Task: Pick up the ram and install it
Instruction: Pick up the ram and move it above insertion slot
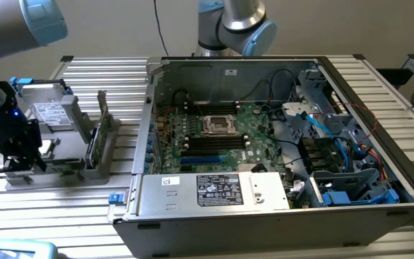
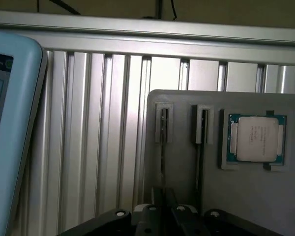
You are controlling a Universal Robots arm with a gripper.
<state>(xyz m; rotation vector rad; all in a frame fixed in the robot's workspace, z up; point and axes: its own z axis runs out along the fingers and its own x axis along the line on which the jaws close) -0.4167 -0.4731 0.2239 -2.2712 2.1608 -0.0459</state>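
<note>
Hovering low over a grey parts holder (image 1: 63, 178) on the slatted metal table (image 1: 84, 70), the gripper (image 1: 19, 164) appears to be at the pick-up stage of the job. The ram (image 1: 94, 140) stands on its long edge in the holder, slightly tilted and not yet lifted, between the gripper's closed fingers. The gripper is closed, and the ram is in its hold. The arm comes in from the exterior view's upper left, its blue-capped joint (image 1: 41, 21) high and its dark wrist pointing almost straight down at the holder's near end. The wrist view looks along the holder's flat plate, past two narrow upright slots (image 2: 163, 125) and a processor chip (image 2: 257, 139) seated in a recess, with the pale edge of a tablet (image 2: 14, 123) alongside. On the exterior view's right the open computer case (image 1: 279, 216) lies on its side, the motherboard (image 1: 221, 135) and its long black memory slots (image 1: 214, 141) exposed. By the look of it, gripping so thin a board calls for lining up squarely over its top edge — a skewed approach could knock it in the holder.
</note>
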